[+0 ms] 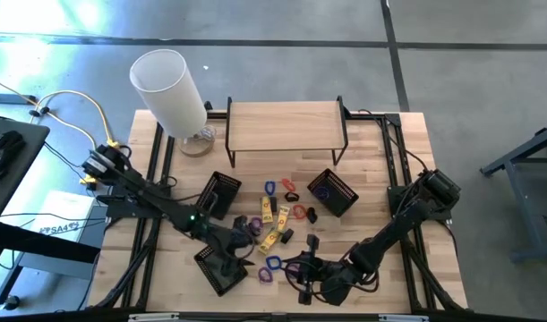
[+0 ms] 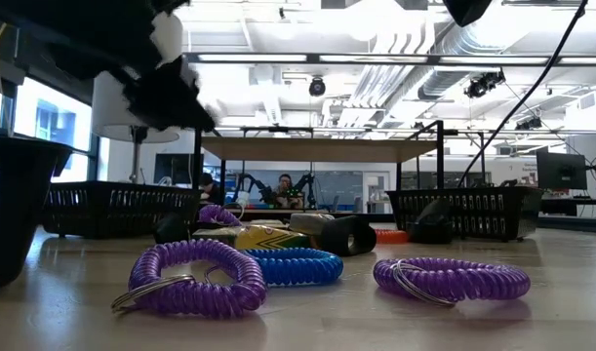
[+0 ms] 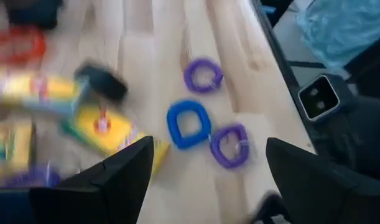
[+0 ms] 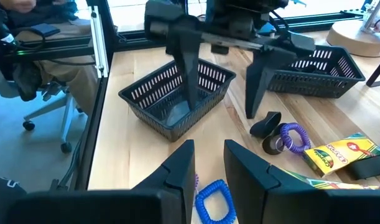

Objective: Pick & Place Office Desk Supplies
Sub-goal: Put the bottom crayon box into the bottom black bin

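Above the middle of the wooden table [image 1: 416,255], the left gripper [image 1: 241,240] is hovering with its two fingers spread wide and holding nothing; in the right wrist view the same gripper [image 4: 222,81] is hanging with its tips over the near black basket [image 4: 175,99]. Just beyond it, the office desk supplies are lying loose on the boards: a blue band [image 3: 188,124] between two purple bands [image 3: 203,74] and [image 3: 229,145], yellow packets [image 3: 109,130] beside them, a dark clip [image 3: 102,81] and a red band [image 3: 17,45] farther away. The right gripper [image 1: 305,277] is waiting well above the front edge of the table, its fingers only a little apart and empty, with the blue band [image 4: 213,199] lying just ahead of its tips. More outward, a second basket [image 1: 220,195] and a third one [image 1: 333,193] are standing near the wooden shelf [image 1: 286,125], and the big white cylinder [image 1: 168,89] is standing at the far left corner. I judge that the danger is coming from the crowding: the bands are touching or nearly touching, so wide fingers could be catching two at once or pushing the packets aside. Both arms are also working close together, so a collision over the pile seems possible.
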### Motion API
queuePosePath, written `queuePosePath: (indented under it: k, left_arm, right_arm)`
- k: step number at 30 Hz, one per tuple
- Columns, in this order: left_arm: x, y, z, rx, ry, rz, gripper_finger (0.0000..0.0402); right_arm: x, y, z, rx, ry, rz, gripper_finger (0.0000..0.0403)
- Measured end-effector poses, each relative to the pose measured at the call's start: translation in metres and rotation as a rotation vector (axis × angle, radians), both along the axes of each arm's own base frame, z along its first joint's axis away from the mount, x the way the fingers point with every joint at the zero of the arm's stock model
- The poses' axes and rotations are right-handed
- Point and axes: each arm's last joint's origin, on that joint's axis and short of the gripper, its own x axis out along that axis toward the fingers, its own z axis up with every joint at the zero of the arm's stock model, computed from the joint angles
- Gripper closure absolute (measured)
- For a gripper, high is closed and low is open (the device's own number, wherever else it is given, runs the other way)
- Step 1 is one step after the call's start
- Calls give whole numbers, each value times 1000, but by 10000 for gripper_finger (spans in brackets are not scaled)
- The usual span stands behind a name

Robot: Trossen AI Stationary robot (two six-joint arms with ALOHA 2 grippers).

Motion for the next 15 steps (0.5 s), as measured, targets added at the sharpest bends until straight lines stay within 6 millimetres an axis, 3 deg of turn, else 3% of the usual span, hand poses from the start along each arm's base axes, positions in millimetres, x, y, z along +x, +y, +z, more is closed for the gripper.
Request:
queuePosePath:
  k: [5,15]
  left_arm:
    - [0,-14,-12,217,-112,160,99]
    - [-8,-39,-17,124,-195,327,99]
  right_arm:
    - [0,0,0,1,0,1,329]
    - [-1,2,0,0,3,8,329]
